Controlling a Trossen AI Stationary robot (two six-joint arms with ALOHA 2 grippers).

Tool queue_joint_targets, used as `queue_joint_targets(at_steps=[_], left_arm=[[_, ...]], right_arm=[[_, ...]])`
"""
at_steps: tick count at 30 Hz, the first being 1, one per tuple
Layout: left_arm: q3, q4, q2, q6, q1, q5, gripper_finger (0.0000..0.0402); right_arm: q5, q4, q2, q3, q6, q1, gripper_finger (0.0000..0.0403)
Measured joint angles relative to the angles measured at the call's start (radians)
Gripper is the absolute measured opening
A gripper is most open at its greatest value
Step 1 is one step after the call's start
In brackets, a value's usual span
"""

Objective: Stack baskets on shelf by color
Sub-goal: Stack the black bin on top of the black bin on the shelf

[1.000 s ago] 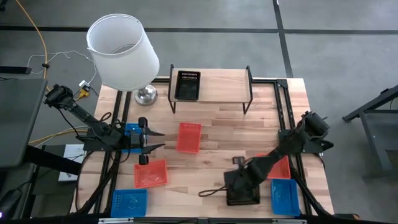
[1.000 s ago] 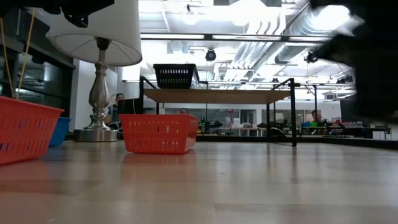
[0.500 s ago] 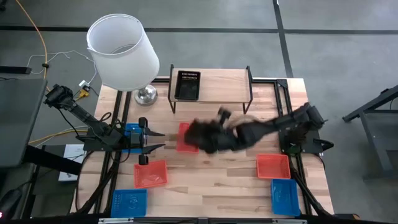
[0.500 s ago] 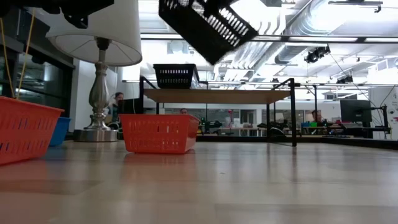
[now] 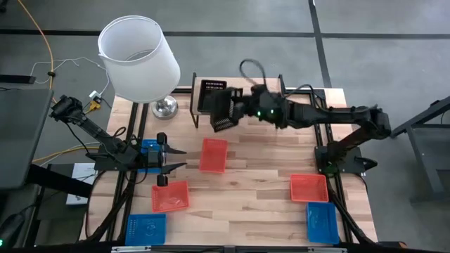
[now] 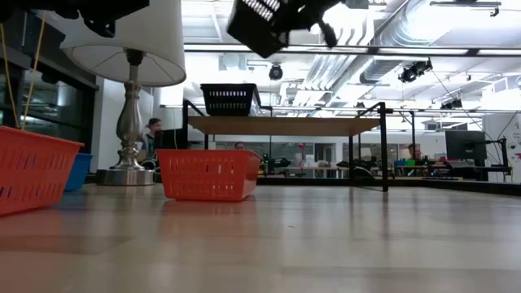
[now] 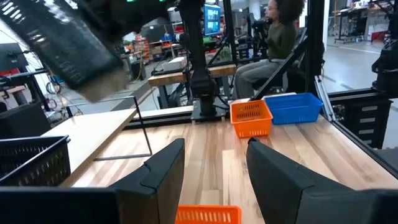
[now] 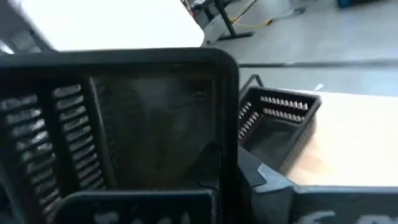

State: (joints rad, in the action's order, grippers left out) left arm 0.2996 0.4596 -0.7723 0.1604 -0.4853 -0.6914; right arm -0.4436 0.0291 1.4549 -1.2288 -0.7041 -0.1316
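Note:
My right gripper (image 5: 240,111) is shut on a black basket (image 5: 225,112), held tilted in the air over the front edge of the shelf (image 5: 253,91); the low view shows it high up (image 6: 264,20). A second black basket (image 5: 211,95) stands by its bottom on the shelf's left end (image 6: 229,99). Red baskets (image 5: 214,154) (image 5: 170,195) (image 5: 309,187) and blue ones (image 5: 145,228) (image 5: 322,221) sit on the table. My left gripper (image 5: 176,158) waits open at the table's left, nothing between its fingers (image 7: 165,177). My right gripper holds the black basket by one side wall at the rim (image 8: 217,193). One finger (image 8: 212,165) looks to be inside the basket and the other outside it. The fingers come nearly level from the table's right. The basket is lifted clear and tilted.
A lamp with a white shade (image 5: 138,57) stands at the far left beside the shelf. Another blue basket (image 5: 150,147) lies under my left arm. The table's middle near strip (image 5: 239,204) is bare wood.
My right gripper has lifted the black basket from the near right of the table. It has carried it up, toward the far edge and leftward to the shelf, rolling as it went. The basket has turned about and now hangs tipped.

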Motion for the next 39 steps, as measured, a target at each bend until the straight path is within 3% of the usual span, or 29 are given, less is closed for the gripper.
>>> queue_joint_targets(at_steps=[5, 10, 15, 19, 39], left_arm=[[0.000, 0.001, 0.000, 0.000, 0.000, 0.000, 0.0161], [0.000, 0.000, 0.000, 0.019, 0.000, 0.000, 0.0161], [0.000, 0.000, 0.000, 0.014, 0.000, 0.000, 0.0161], [0.000, 0.000, 0.000, 0.000, 0.000, 0.000, 0.0161], [0.000, 0.001, 0.000, -0.003, 0.000, 0.000, 0.0161]], right_arm=[[0.109, -0.026, 0.085, -0.021, -0.107, -0.097, 0.0000], [0.157, 0.023, 0.183, -0.161, -0.077, -0.117, 0.0000], [0.129, 0.197, 0.267, -0.297, -0.063, -0.132, 0.0000], [0.083, 0.242, 0.306, -0.357, -0.063, -0.137, 0.0000], [0.058, 0.237, 0.326, -0.376, -0.073, -0.137, 0.0000]])
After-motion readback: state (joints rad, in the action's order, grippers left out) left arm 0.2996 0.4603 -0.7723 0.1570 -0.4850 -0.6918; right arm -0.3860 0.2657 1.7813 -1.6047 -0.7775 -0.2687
